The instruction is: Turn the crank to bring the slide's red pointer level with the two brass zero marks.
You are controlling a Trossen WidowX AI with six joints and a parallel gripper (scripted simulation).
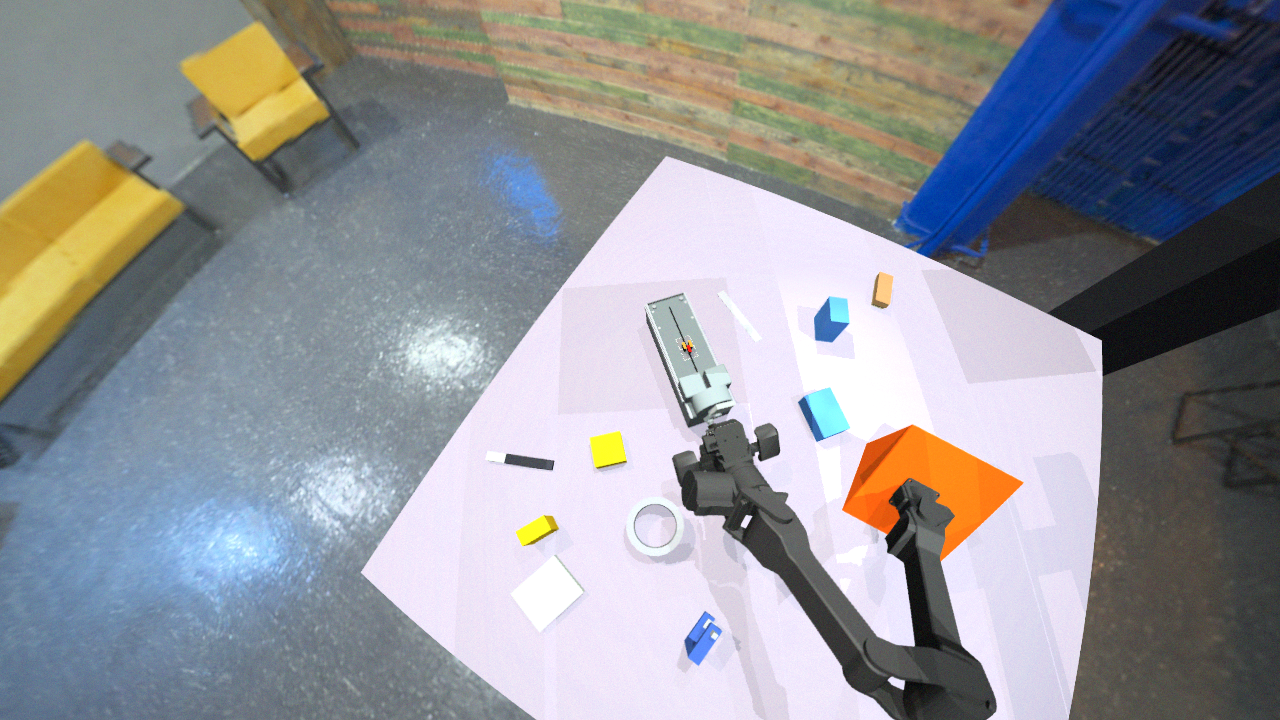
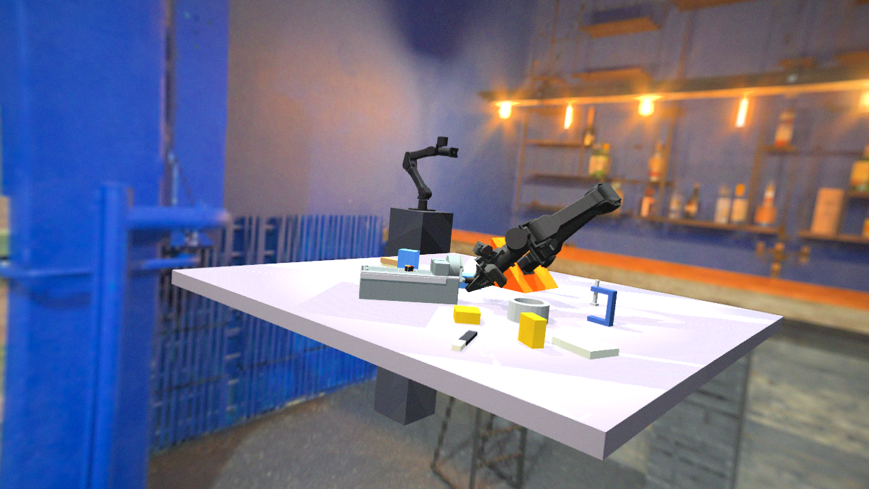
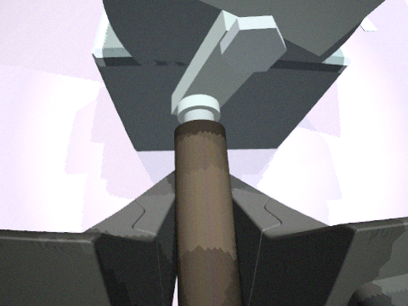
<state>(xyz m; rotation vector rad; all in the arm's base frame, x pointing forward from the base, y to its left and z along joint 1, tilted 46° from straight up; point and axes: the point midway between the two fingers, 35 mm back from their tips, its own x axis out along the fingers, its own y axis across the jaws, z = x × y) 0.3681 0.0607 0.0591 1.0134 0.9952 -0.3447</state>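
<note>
The grey machine point(image 1: 666, 324) point(image 2: 407, 290) point(image 3: 127, 98) stands on the table, its crank end toward the arm. The red pointer point(image 1: 689, 348) is beside the brass marks around the slot's middle; they are too small to tell whether they are exactly level. In the exterior view the slide point(image 2: 411, 267) is a small dark block on top. In the wrist view the crank arm point(image 3: 231, 70) slants from its hub at the upper right down to the brown handle point(image 3: 203, 170). My gripper point(image 3: 197, 179) point(image 2: 467, 286) is shut on this handle, one finger on each side. The fingertips are hidden in the top view.
A grey ring point(image 1: 654, 551) point(image 2: 527, 314) and a yellow block point(image 1: 607, 449) point(image 2: 466, 314) lie near the arm. Blue blocks point(image 1: 831, 319) point(image 1: 823, 413) and an orange pyramid point(image 1: 971, 483) are to its right in the top view. A blue clamp point(image 1: 702, 638) point(image 2: 611, 307) stands farther off.
</note>
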